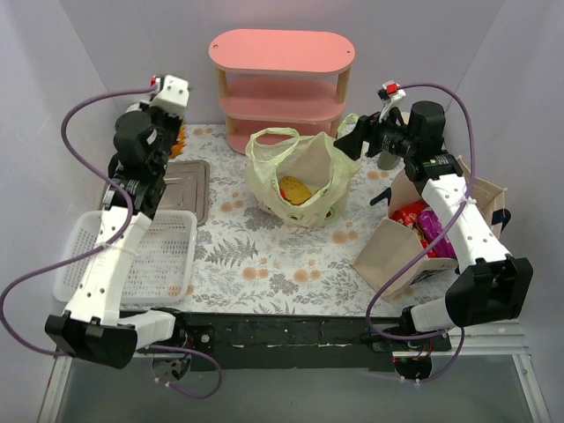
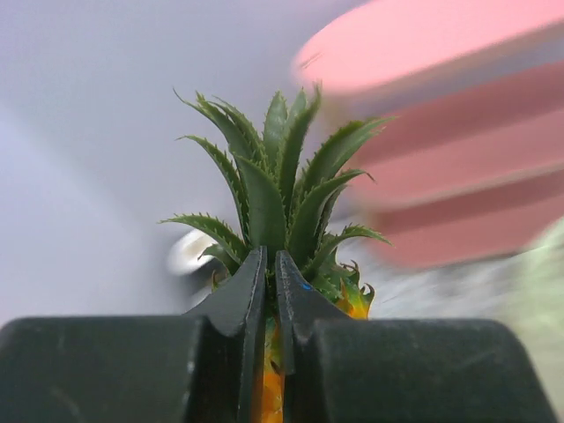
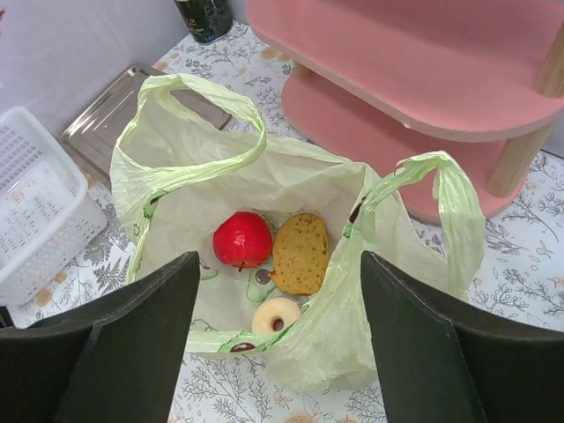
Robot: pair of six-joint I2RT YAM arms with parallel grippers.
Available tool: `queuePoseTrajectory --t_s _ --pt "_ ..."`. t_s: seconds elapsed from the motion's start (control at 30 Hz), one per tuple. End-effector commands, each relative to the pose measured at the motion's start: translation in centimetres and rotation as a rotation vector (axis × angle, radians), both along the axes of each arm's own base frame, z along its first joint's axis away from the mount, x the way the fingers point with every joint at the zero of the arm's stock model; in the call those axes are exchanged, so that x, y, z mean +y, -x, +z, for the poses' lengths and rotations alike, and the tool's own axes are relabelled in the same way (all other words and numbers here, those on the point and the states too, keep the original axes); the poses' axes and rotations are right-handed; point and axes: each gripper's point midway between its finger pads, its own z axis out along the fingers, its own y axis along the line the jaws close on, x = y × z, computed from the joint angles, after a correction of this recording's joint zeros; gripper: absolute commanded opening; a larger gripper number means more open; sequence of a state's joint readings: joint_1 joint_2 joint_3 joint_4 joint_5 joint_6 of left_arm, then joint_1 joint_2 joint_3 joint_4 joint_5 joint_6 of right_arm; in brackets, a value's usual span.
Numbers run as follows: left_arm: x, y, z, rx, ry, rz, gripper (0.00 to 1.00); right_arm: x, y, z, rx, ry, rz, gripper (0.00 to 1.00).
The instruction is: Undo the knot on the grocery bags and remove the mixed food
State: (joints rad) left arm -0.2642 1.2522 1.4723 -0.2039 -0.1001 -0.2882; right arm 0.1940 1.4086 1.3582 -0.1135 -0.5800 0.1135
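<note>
**Left hand (image 2: 270,260) pinching pineapple (image 2: 264,203); right hand (image 3: 278,257) over opened bag**

Black fingers of left hand are closed narrow on the base of the pineapple's leaf crown. The fruit is carried at the far left, above the metal tray (image 1: 189,181) and beyond the white basket (image 1: 167,256). I cannot tell whether it touches anything below.

Right hand is spread wide and holds nothing. It hovers just above the right side of the pale green plastic bag (image 3: 291,181), which sits mid-worktop (image 1: 273,264) in front of the pink shelf (image 1: 282,53).

Knot: none seen. The two handle loops (image 3: 189,88) stand apart and the mouth gapes, so untying looks done.

In the bag: red fruit (image 3: 241,239), flat scalloped pastry (image 3: 300,254) touching it, ring pastry (image 3: 275,315) just near of both. The beige tote (image 1: 388,251) at right holds red and purple snack packets (image 1: 414,216).

Step in hand, as judged: unloading, with the pineapple awaiting set-down. Next move calls for the left hand to set the pineapple down and let go.

Writing: a dark can (image 3: 204,13) at far left carries print too small to read. No other labels are legible.
</note>
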Motion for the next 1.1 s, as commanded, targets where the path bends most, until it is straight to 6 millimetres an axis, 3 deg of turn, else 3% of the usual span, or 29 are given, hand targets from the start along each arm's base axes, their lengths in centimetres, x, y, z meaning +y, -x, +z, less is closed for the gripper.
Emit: queuePoseTrajectory --t_s 0.0,0.07,0.13,0.17,0.23,0.27,0.37,0.57,0.67,0.83,0.9,1.07 --pt "14.6 4.3 -5.4 0.202 -0.393 0.594 0.00 0.5 -0.4 0.4 -0.015 -0.049 0.018 0.80" --pt "17.5 5.8 -7.6 0.273 -0.416 0.673 0.00 0.7 -0.6 0.2 -0.001 -0.055 0.019 0.79" --pt "18.6 6.8 -9.6 0.321 -0.445 0.713 0.00 1.1 -1.0 -0.3 0.018 -0.056 0.033 0.79" --pt "18.8 7.5 -12.3 0.379 -0.476 0.711 0.00 1.4 -1.2 -1.0 0.040 -0.054 0.039 0.78" --pt "19.7 8.7 -15.1 0.456 -0.545 0.738 0.00 1.8 -1.4 -0.6 0.039 -0.055 0.057 0.78" --pt "20.6 9.7 -17.6 0.517 -0.573 0.747 0.00 1.9 -1.5 -1.0 0.057 -0.053 0.061 0.78" --pt "22.7 11.8 -21.6 0.653 -0.607 0.779 0.00 2.3 -1.6 -1.2 0.054 -0.041 0.073 0.78" --pt "24.2 13.6 -24.8 0.861 -0.495 0.778 0.00 3.1 -1.0 -2.6 0.075 -0.002 0.094 0.77" --pt "24.1 13.8 -26.3 0.894 -0.568 0.714 0.00 3.3 -0.8 -3.0 0.077 0.010 0.102 0.78" --pt "24.2 16.5 -30.7 1.060 -0.650 0.658 0.00 3.4 -0.9 -3.1 0.070 0.026 0.106 0.78" --pt "24.4 17.0 -31.6 1.083 -0.669 0.655 0.00 3.3 -0.8 -3.4 0.076 0.031 0.101 0.77" --pt "25.0 16.3 -31.4 1.035 -0.765 0.645 0.00 3.3 -0.1 -3.7 0.078 0.030 0.111 0.78"
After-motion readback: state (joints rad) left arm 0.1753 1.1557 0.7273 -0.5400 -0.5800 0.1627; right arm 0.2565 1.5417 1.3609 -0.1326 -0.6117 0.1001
